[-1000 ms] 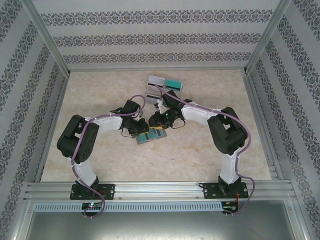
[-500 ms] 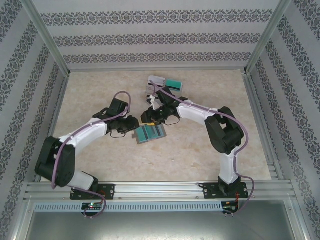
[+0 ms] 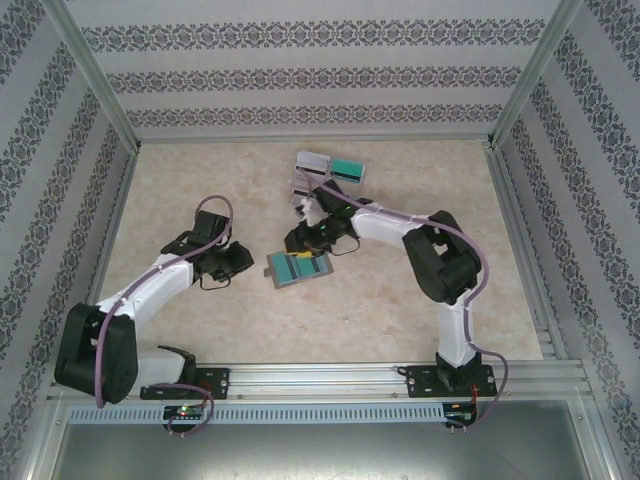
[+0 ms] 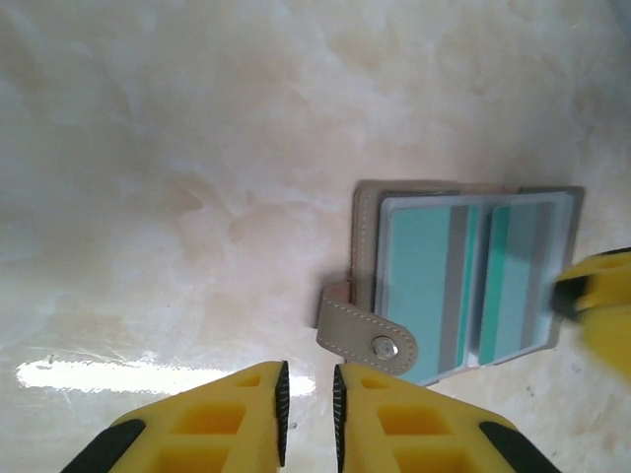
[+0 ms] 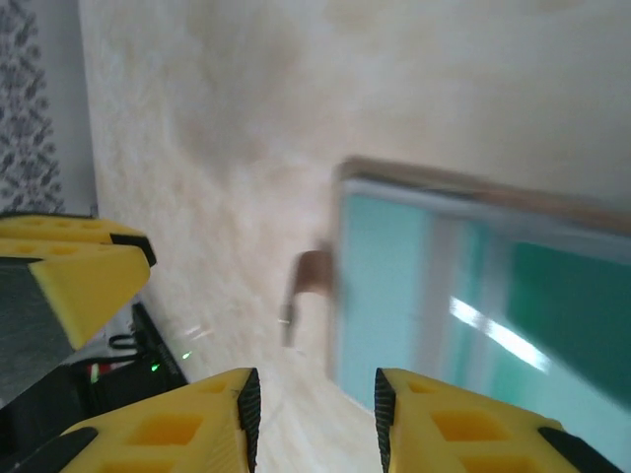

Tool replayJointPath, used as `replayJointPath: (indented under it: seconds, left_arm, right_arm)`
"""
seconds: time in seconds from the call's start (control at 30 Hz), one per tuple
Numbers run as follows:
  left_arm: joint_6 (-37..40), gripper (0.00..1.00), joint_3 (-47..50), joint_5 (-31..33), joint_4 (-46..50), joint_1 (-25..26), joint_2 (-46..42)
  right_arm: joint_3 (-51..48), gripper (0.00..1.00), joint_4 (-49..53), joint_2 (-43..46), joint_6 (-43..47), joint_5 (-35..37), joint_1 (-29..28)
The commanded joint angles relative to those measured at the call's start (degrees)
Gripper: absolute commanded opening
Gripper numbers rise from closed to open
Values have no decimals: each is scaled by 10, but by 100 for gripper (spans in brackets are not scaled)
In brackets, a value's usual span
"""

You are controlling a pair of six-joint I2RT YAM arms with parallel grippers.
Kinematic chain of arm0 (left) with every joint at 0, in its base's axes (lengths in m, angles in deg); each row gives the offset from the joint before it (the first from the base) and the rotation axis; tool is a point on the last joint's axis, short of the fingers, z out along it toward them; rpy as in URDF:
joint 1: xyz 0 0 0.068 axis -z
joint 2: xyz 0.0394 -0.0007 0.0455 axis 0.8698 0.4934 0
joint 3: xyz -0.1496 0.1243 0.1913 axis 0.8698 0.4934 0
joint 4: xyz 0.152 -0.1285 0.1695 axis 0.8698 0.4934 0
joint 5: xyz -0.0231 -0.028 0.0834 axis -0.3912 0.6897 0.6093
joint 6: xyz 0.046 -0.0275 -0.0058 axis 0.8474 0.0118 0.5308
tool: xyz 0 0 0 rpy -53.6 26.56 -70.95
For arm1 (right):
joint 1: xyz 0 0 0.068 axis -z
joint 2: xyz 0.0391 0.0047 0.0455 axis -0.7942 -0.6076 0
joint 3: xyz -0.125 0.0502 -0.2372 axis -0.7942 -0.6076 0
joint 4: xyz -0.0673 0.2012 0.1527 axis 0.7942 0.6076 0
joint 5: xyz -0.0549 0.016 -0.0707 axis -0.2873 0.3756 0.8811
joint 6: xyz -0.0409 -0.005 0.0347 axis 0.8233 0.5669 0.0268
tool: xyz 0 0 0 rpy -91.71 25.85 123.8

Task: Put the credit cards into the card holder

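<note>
**A:** The right tool (image 5: pixel 315 394) hovers just over the card holder (image 4: pixel 367 212), fingers moderately apart, nothing between them. And the other?

**B:** The left tool (image 4: pixel 308 394) is pinched to a narrow slit, empty, low over the tabletop (image 3: pixel 400 300), near the holder's strap (image 4: pixel 360 330) but clear of it.

**A:** And the holder?

**B:** It lies open and flat, mid-tabletop, with two teal credit cards (image 4: pixel 424 276) in its pockets. More cards wait in the rack (image 3: pixel 328 168) farther back.

**A:** So how should the next card go in?

**B:** My guess: grip it by a short edge and bring it level with a pocket mouth. The left tool should pin the holder's tan border so nothing slides.

**A:** Any writing?

**B:** None I can read. The cards show only stripes, and the snap (image 4: pixel 386 346) looks plain.
</note>
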Motion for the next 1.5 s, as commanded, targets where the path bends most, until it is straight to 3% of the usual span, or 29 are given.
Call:
replayJointPath:
  seconds: [0.0, 0.27, 0.57, 1.0, 1.47]
  left_arm:
    - [9, 21, -41, -13, -20, 25, 38]
    - [36, 18, -175, -27, -8, 109, 189]
    - [37, 13, -232, -46, -19, 140, 290]
    - [25, 6, -227, -61, -53, 144, 328]
    - [26, 1, -217, -62, -58, 144, 331]
  right_arm:
    - [-27, 39, 50, 41, 49, 37, 37]
    - [-81, 39, 39, 50, 49, 43, 59]
    - [-72, 39, 31, 26, 47, 39, 50]
    - [-53, 39, 60, -1, 71, 75, 34]
    - [-62, 39, 64, 52, 67, 86, 47]
